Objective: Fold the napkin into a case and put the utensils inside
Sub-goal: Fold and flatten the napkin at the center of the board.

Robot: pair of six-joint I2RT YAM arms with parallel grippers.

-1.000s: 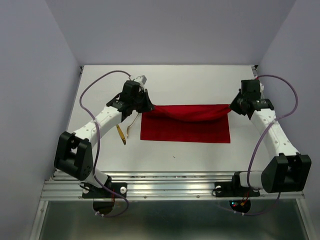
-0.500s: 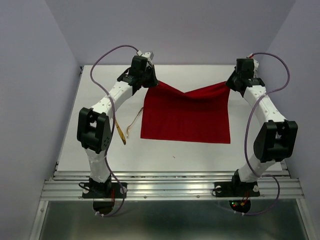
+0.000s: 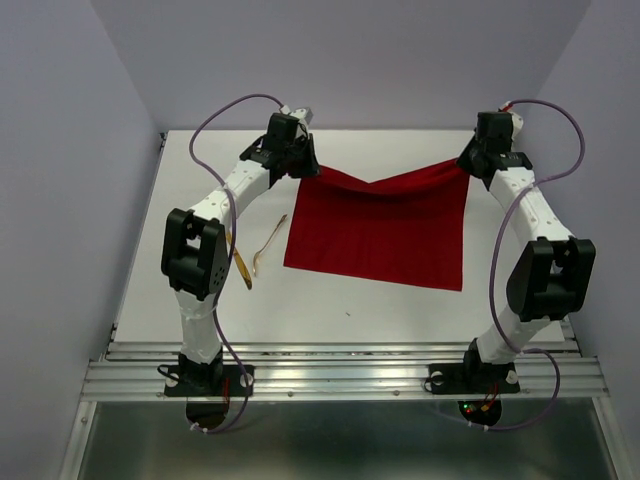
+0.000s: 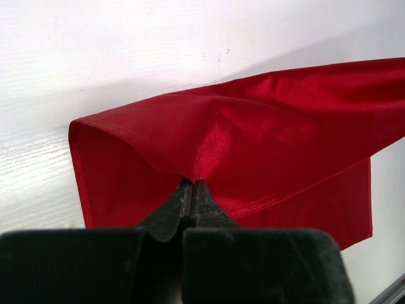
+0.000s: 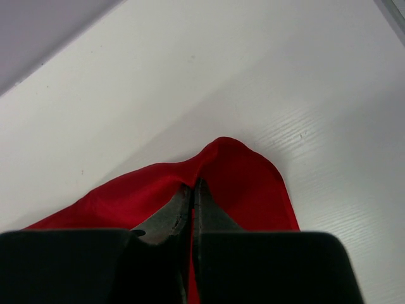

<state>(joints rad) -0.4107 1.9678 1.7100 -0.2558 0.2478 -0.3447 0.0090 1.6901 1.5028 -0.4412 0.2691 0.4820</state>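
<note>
Napkin point(image 3: 378, 232) lies central with its far edge lifted — left gripper point(image 3: 306, 166) clamps the eleven-o'clock corner, right gripper point(image 3: 467, 166) the one-o'clock corner. First fold seems in hand; next, both should carry that edge evenly toward six. Fork point(image 3: 268, 245) and knife point(image 3: 242, 268) lie at nine.

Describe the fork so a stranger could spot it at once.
Start at the big red napkin. Just off its left edge lie two slim metal pieces; the fork is the one nearer the cloth, paler and curved, while the knife beside it is brighter gold and straighter.
</note>
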